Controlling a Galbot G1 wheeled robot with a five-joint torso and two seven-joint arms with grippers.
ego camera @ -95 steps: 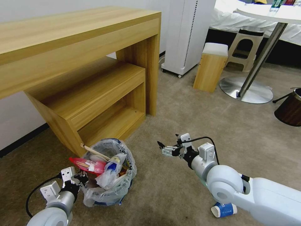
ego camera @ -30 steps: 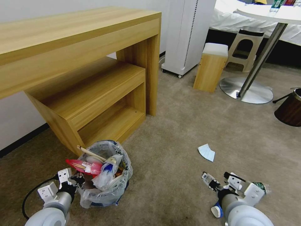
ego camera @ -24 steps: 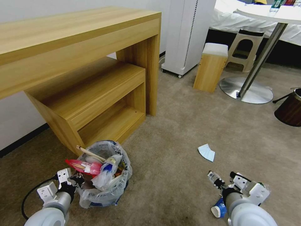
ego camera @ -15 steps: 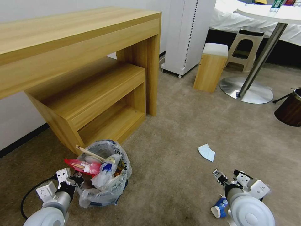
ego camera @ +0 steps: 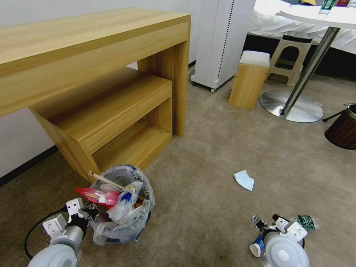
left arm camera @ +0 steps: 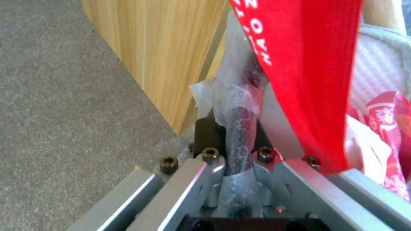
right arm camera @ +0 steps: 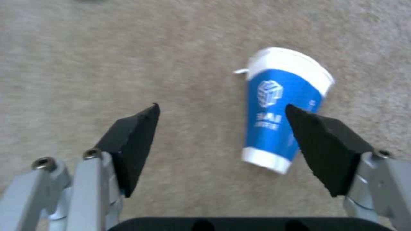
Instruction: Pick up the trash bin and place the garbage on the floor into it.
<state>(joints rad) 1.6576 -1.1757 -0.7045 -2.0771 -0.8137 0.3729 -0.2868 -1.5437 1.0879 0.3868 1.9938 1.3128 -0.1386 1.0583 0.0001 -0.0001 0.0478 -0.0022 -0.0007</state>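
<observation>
Carpet (ego camera: pixel 207 155) forms the work surface, with a wooden desk (ego camera: pixel 92 74) just beyond the left arm. The trash bin (ego camera: pixel 122 207), lined with a crinkled clear bag and filled with wrappers, a stick and other litter, stands directly ahead of the left gripper (ego camera: pixel 89 212). In the left wrist view the left gripper (left arm camera: pixel 233 150) has its jaws clamped on the bag-covered rim of the bin, with a red wrapper (left arm camera: pixel 308 70) hanging just beside the grip.

The right gripper (ego camera: pixel 265 221) is low over the floor with its jaws wide apart. In the right wrist view, the right gripper (right arm camera: pixel 222 134) has a blue paper cup (right arm camera: pixel 282 106) lying on its side ahead of it, offset toward one finger so that this pad partly overlaps the cup wall while the other finger stands well clear. The cup (ego camera: pixel 257 246) lies close under the right wrist in the head view. A green-labelled bottle (ego camera: pixel 307 221) lies just to the outer side of that wrist, and a pale blue paper (ego camera: pixel 244 180) sits farther ahead of it.

Step in hand, by judgement: grasping the cup. To do it well:
- Shift the gripper sideways until the cup is centred between the pads.
- Descend until both pads straddle the cup wall, short of pressing into the carpet.
- Close gently; the paper wall is likely to crush or roll away.
- Keep the left grip steady on the rim.
</observation>
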